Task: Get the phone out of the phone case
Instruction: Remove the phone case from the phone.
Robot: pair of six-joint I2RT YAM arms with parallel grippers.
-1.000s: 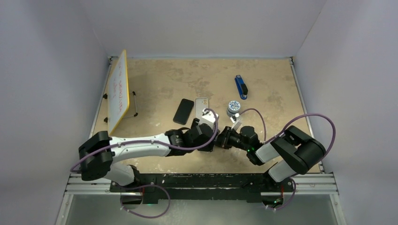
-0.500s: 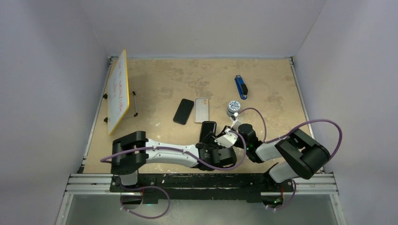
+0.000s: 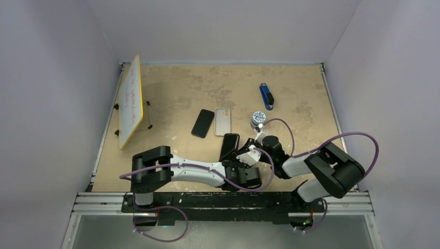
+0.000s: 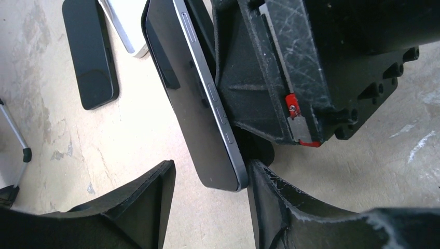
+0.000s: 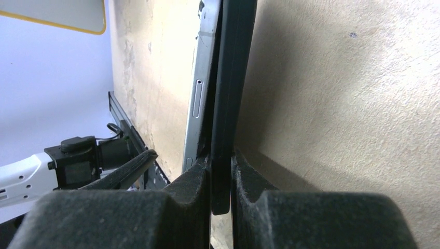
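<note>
One black handset (image 3: 203, 123) and a silver handset (image 3: 222, 121) lie just beyond. Right fingers (image 5: 171, 207) pinch the black phone case (image 5: 231, 104); its grey-edged phone (image 4: 187, 98) sits between spread left fingers (image 4: 140, 207).

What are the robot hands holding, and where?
The right gripper pinches the black phone case by its edge. The left gripper stands open around the phone.

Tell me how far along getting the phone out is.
Done: the right tool is clamped on the case edge, and the phone shows its metal side bared beside it. In hand: the left tool stands open around the phone's corner, not gripping yet. Left: grip the phone and pull it clear of the case.
</note>
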